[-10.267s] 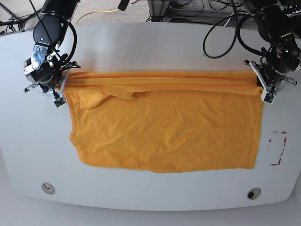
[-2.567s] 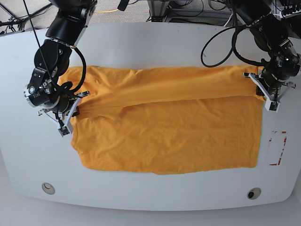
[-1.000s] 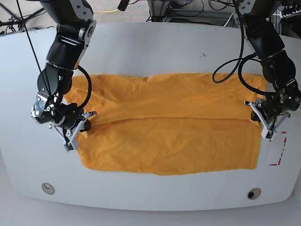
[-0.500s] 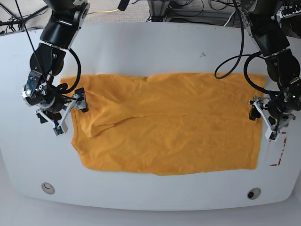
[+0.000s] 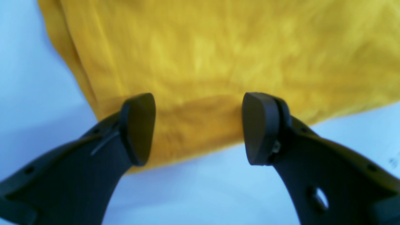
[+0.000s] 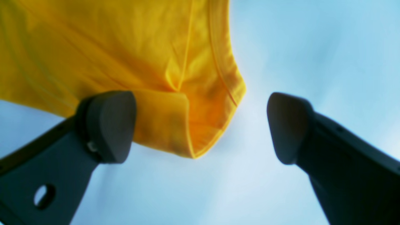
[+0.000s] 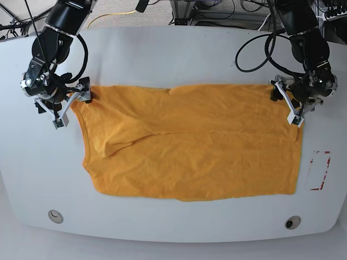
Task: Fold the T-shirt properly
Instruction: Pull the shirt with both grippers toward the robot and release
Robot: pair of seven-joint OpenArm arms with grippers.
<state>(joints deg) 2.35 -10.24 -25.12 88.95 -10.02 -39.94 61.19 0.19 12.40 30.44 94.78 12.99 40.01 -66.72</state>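
The T-shirt (image 7: 190, 143) is soft and limp; both grippers, left (image 5: 198, 128) and right (image 6: 200, 125), stand apart, open above its far corners.

White table (image 7: 179, 49); cables (image 7: 217, 13), yellow cord (image 7: 111, 15) behind; grey floor.

T-shirt (image 7: 195, 146): uniform orange-yellow, no print visible on the upward face; reads more golden yellow in both wrist views, with darker orange in the shaded folds near the hem. Surface (image 7: 162, 54): plain white, tinted pale blue in the wrist views. Left hand (image 5: 197, 128) and right hand (image 6: 200, 125): matte black fingers. Red-and-white rectangular marking (image 7: 320, 170) on the surface at one edge. Arm cables (image 7: 255, 46): black. Yellow cable (image 7: 111, 16) beyond the far edge.
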